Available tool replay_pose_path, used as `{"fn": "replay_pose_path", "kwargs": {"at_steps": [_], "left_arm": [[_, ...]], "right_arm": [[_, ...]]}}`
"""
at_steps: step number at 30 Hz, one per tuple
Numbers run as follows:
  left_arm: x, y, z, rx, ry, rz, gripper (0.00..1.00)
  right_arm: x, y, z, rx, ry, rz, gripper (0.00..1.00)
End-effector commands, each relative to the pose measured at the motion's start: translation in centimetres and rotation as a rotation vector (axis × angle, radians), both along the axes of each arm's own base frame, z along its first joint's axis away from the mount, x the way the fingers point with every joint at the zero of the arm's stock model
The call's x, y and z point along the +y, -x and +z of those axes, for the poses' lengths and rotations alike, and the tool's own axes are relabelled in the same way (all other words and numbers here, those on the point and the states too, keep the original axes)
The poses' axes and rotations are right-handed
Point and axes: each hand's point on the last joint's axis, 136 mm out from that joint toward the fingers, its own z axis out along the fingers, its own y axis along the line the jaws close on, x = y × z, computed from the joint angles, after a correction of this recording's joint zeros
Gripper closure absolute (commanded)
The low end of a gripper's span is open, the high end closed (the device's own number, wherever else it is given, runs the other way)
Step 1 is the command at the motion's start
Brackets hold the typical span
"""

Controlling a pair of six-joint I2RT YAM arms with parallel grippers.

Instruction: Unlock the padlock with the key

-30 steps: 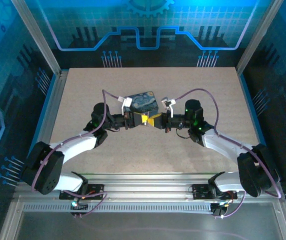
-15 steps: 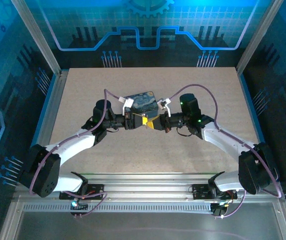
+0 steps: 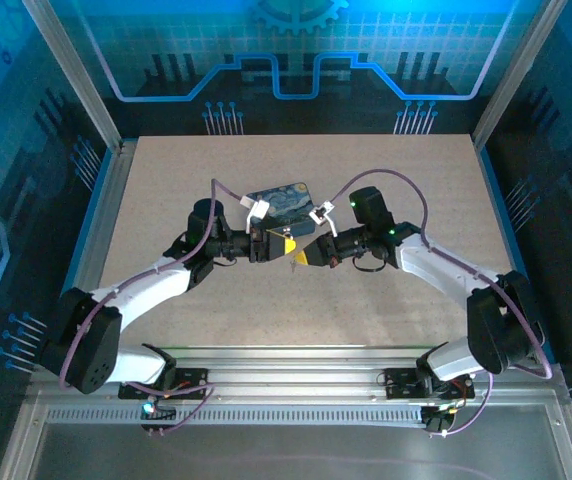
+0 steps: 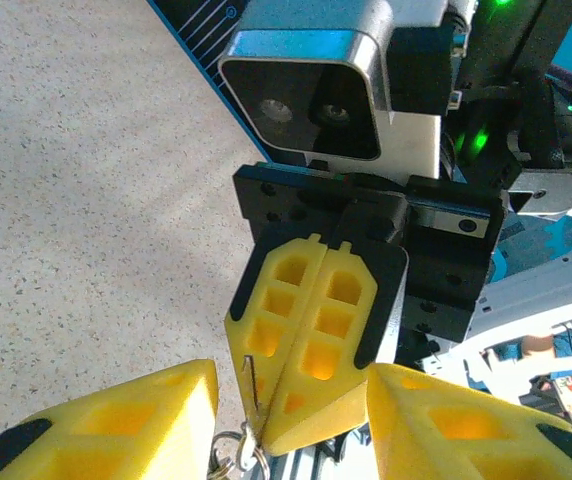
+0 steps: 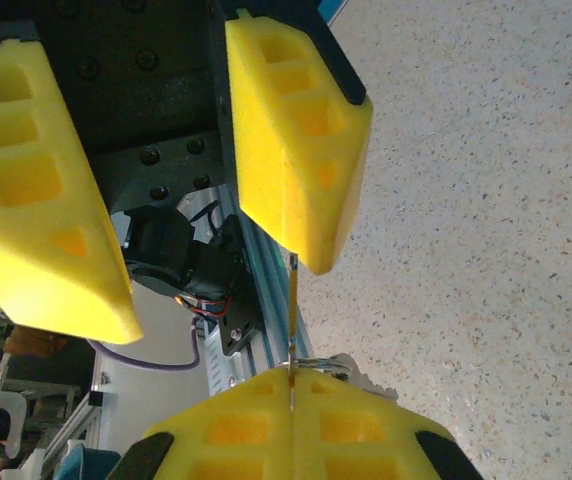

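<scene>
You have a speckled beige tabletop (image 3: 166,180), with aluminium frame rails (image 3: 296,365) along its near side and aluminium posts (image 3: 71,70) at its far corners. Behind it stands a blue-lit back panel (image 3: 166,60) printed with a grid, circuit lines and a gear (image 3: 299,10). Darker circuit-patterned side panels (image 3: 6,200) close off the left and right.

I am looking at a table (image 3: 166,180) topped with a beige, speckled board. Aluminium rails run along the table's left, right and near sides. One thing lies directly on it: a rectangular box (image 3: 284,200) painted in blue and yellow swirls. It lies flat and slightly askew, about midway across the table and somewhat nearer its far edge. Both wrist cameras show the same pale, speckled tabletop.
</scene>
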Motion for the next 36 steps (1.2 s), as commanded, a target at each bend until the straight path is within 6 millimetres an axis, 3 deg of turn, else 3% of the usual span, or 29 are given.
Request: {"fn": "replay_pose_path", "kwargs": {"at_steps": [1,8,19,27,30,33,36], "left_arm": [[-0.2,-0.5,0.8,-0.034,0.009,-0.027,0.56],[-0.3,-1.1,-0.1,-0.018,-0.007,-0.014,0.57],[-0.5,-1.1,-0.2,-0.007,0.003,-0.029,0.85],[-0.5,-1.1,-0.8,0.006,-0.004,-0.03,1.0],[-0.4,-1.5,-0.8,0.002,-0.008,-0.009,1.0],[0.0,-2.6,-1.3,0.005,-0.021,0.066,1.0],[0.3,-4.0,-1.3,0.011,-0.009,0.145,1.0]], "right_arm": [[0.4,0.5,0.9,0.009,-0.024,0.045,1.0],[0.5,0.5,0.9,0.014,-0.026,0.052,1.0],[1.0,0.2,0.2,0.044,-0.016,0.061,1.0],[0.9,0.0,0.2,0.044,-0.018,0.058,1.0],[0.8,0.1,0.2,0.043,-0.018,0.056,1.0],[0.5,0.0,0.3,0.038,-0.033,0.05,0.91],[-0.3,-0.7,0.4,0.049,-0.057,0.002,0.75]]}}
